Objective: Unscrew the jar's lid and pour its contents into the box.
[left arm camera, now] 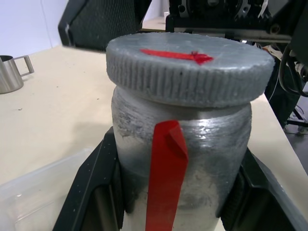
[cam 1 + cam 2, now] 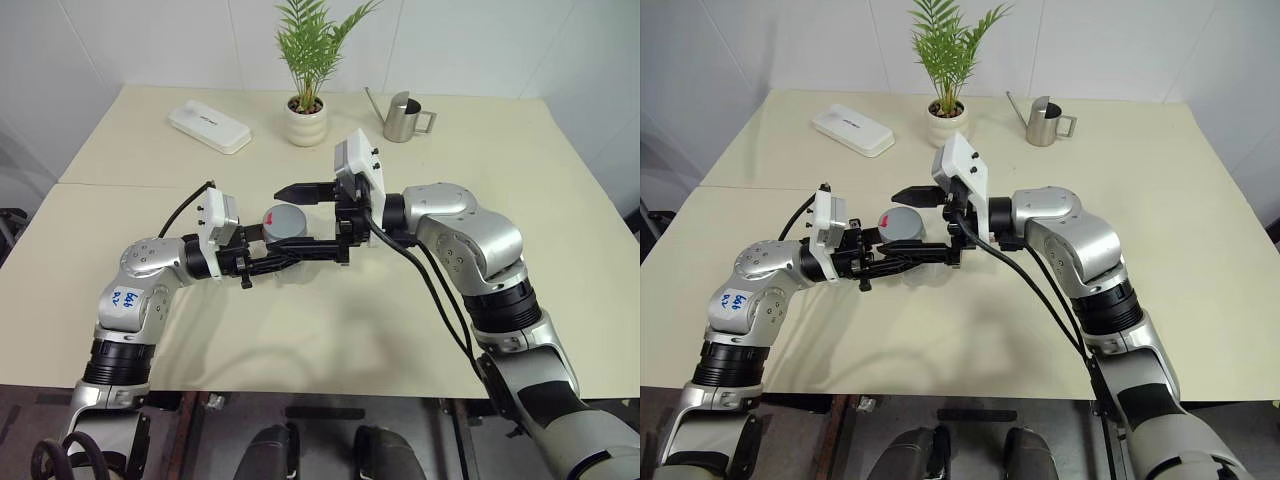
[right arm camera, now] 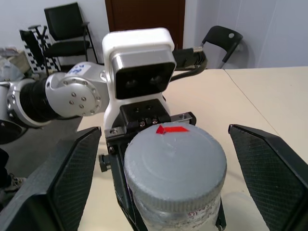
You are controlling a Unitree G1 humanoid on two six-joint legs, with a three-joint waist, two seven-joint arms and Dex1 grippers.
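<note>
The jar, a silvery cylinder with a red strip down its side, stands upright in mid-air over the table's middle, with my left gripper shut on its body. Its ridged grey lid with a red patch sits on top, also seen as the lid. My right gripper is open, reaching in from the right with one finger on each side of the lid, apart from it. Part of the clear box lies on the table under the jar. The contents are hidden inside.
At the back of the cream table stand a flat white oblong case, a potted plant and a steel watering can. The table's front edge runs just below my arms.
</note>
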